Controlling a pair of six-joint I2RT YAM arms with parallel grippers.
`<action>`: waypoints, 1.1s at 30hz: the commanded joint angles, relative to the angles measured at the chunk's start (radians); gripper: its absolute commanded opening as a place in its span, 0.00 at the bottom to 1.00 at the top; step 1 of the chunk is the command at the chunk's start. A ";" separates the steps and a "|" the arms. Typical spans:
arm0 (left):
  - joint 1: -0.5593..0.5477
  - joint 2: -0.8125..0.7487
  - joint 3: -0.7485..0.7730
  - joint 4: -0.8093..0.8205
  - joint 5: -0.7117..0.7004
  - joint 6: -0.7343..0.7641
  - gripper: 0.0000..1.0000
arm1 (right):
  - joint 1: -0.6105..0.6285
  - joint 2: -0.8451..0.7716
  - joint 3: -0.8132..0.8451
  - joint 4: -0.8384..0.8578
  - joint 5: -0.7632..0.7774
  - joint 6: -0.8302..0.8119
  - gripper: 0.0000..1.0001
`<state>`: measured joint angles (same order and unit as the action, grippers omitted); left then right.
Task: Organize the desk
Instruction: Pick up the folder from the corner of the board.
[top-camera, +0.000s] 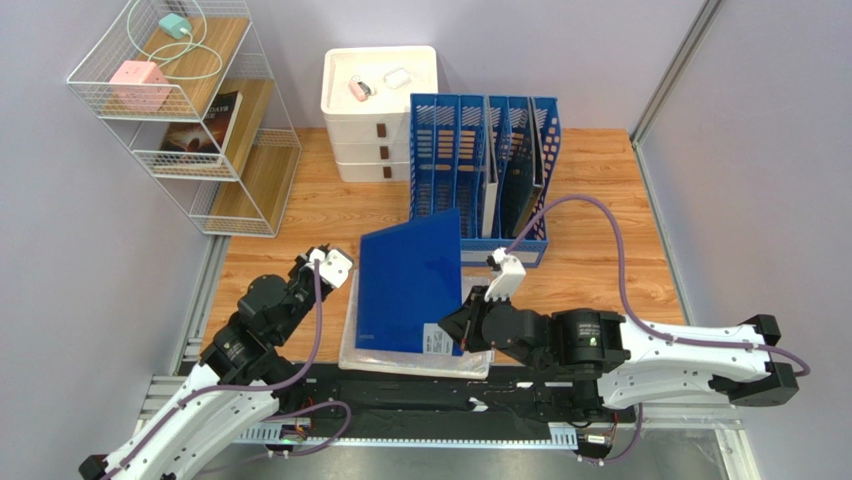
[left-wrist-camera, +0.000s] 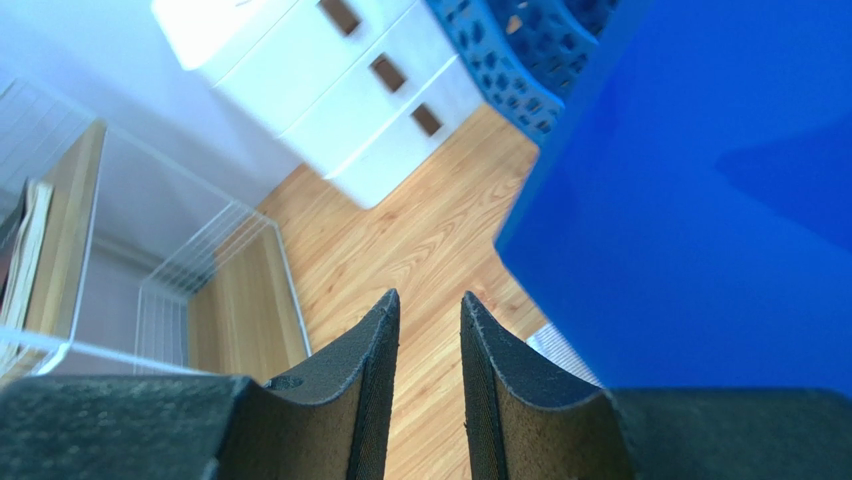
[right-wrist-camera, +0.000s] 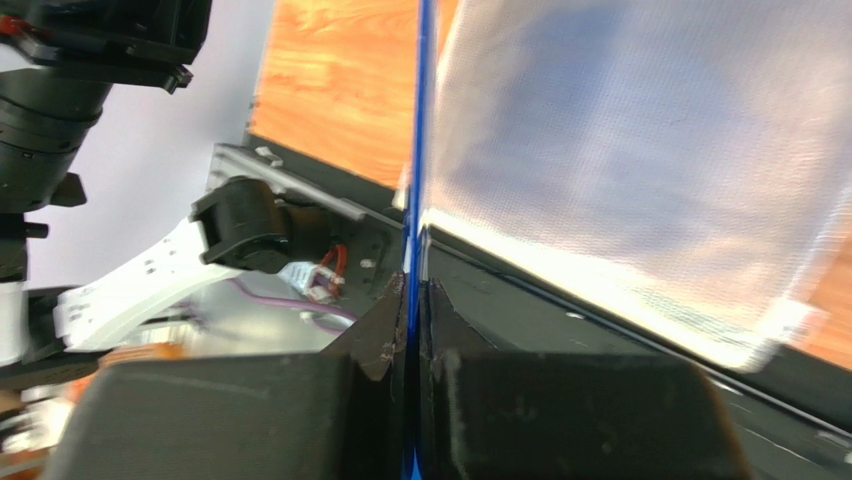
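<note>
At desk front centre: blue folder, tilted up over a clear sleeve that lies flat, near right corner clamped in the right gripper. Just beside the folder's left edge: left gripper, jaws partly apart, nothing between them. Along desk rear: blue file rack, white drawer unit. Far left corner: wire shelf.
</note>
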<state>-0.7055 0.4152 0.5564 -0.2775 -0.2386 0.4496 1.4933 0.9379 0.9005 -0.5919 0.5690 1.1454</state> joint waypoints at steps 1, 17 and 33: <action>0.064 0.008 -0.036 0.050 -0.031 -0.066 0.35 | 0.015 0.094 0.306 -0.389 0.157 -0.144 0.00; 0.143 0.089 -0.101 0.126 0.048 -0.078 0.34 | 0.041 0.382 1.114 -1.076 0.377 -0.170 0.00; 0.143 0.102 -0.110 0.130 0.050 -0.072 0.34 | -0.281 0.351 1.111 -1.076 0.384 -0.394 0.00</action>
<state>-0.5678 0.5098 0.4500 -0.1894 -0.1959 0.3912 1.2655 1.2736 2.0041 -1.3796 0.9161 0.8299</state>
